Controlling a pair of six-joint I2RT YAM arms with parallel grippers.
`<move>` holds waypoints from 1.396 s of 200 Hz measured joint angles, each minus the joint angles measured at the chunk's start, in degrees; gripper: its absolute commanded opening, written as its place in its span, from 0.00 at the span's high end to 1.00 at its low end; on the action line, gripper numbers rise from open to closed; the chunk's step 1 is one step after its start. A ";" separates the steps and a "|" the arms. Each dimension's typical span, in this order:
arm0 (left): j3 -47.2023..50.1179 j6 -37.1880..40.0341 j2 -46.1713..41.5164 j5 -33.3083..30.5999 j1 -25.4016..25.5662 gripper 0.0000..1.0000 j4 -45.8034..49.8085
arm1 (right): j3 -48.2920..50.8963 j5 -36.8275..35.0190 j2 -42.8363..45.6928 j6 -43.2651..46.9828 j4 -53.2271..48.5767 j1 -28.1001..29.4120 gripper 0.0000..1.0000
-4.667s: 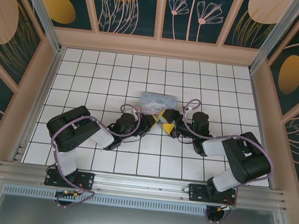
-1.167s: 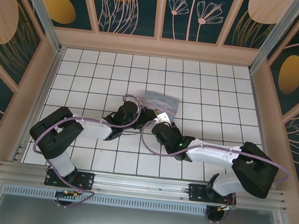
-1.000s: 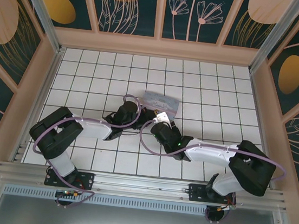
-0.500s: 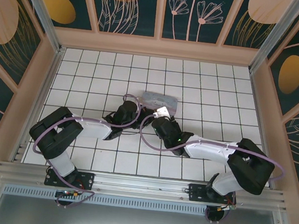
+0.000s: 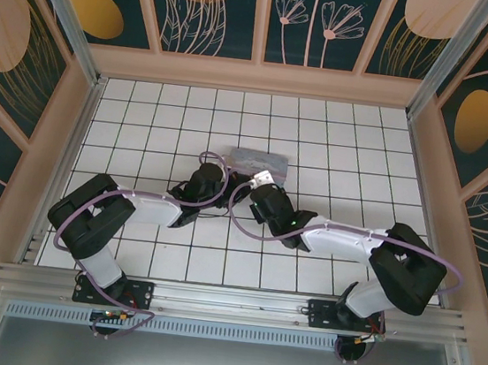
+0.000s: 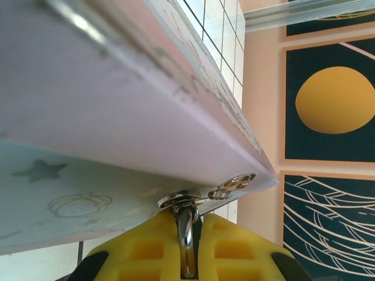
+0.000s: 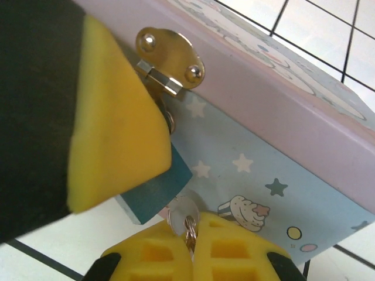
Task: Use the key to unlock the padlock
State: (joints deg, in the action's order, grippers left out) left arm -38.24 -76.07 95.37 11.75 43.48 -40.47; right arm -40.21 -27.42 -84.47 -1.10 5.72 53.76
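Observation:
The padlock's teal body (image 7: 157,186) hangs from the brass hasp (image 7: 171,58) on the front of the pastel tin box (image 7: 275,146). My left gripper (image 6: 187,222) is shut on the padlock's silvery shackle (image 6: 186,234), just under the box's clasp (image 6: 234,184). In the right wrist view one left finger (image 7: 111,134) covers the top of the lock. My right gripper (image 7: 192,231) is shut on the key's round silvery head (image 7: 184,209), right at the bottom of the lock; the key's blade is hidden. From above, the left gripper (image 5: 231,190) and right gripper (image 5: 250,192) meet in front of the box (image 5: 260,160).
The white tiled floor (image 5: 338,141) is ringed by a low peach wall (image 5: 257,75) with dark floral panels. Both arms lie low across the middle tiles, and the aluminium rail (image 5: 229,301) runs along the near edge.
My right gripper has stayed at the padlock and shut on the key's head. The left gripper has kept its grip on the shackle.

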 measured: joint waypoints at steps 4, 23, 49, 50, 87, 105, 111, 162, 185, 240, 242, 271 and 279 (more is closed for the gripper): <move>0.00 0.00 0.00 -0.04 -0.07 1.00 0.02 | -0.04 0.57 0.02 -0.37 0.00 -0.24 1.00; 0.26 0.00 0.00 -0.24 -0.11 1.00 0.00 | -0.11 4.52 0.37 -0.63 -0.11 -1.73 1.00; 0.42 -0.02 0.00 -0.31 -0.11 1.00 -0.61 | 0.13 11.47 2.32 -1.27 -0.87 -4.63 1.00; 0.42 -0.02 0.00 -0.28 -0.11 1.00 -0.74 | 0.17 11.89 2.47 -1.36 -0.90 -4.81 1.00; 0.39 -0.04 -0.17 1.11 -0.09 1.00 -2.29 | 1.79 18.80 6.43 -2.60 -1.27 -7.87 0.80; 0.39 0.00 -0.48 1.62 -0.09 1.00 -2.21 | 2.93 19.93 8.55 -3.34 -1.60 -8.81 0.68; 0.39 0.00 -0.48 1.73 -0.09 1.00 -2.10 | 3.28 20.02 9.25 -3.65 -1.66 -9.09 0.66; 0.42 0.81 -0.50 2.84 -0.22 1.00 1.92 | 4.09 19.34 13.60 -4.61 -2.01 -9.92 0.60; 0.42 1.11 -0.50 2.95 -0.22 1.00 2.21 | 4.13 18.64 14.03 -5.20 -2.05 -9.90 0.59; 0.42 1.57 -0.50 3.30 -0.26 1.00 3.10 | 4.37 16.72 13.75 -5.38 -2.10 -7.63 0.55; 0.42 1.60 -0.50 3.30 -0.26 1.00 3.15 | 4.37 16.68 13.68 -5.42 -2.10 -7.52 0.55; 0.42 1.97 -0.50 3.34 -0.26 1.00 3.63 | 4.37 15.43 11.85 -5.40 -2.10 -5.68 0.54; 0.42 1.97 -0.50 3.41 -0.28 1.00 3.67 | 4.37 15.08 11.19 -5.40 -2.14 -5.33 0.54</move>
State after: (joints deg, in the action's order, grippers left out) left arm -37.82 -74.11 94.87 15.16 43.20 -36.80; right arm -35.83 -12.34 -73.28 -6.50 3.57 48.42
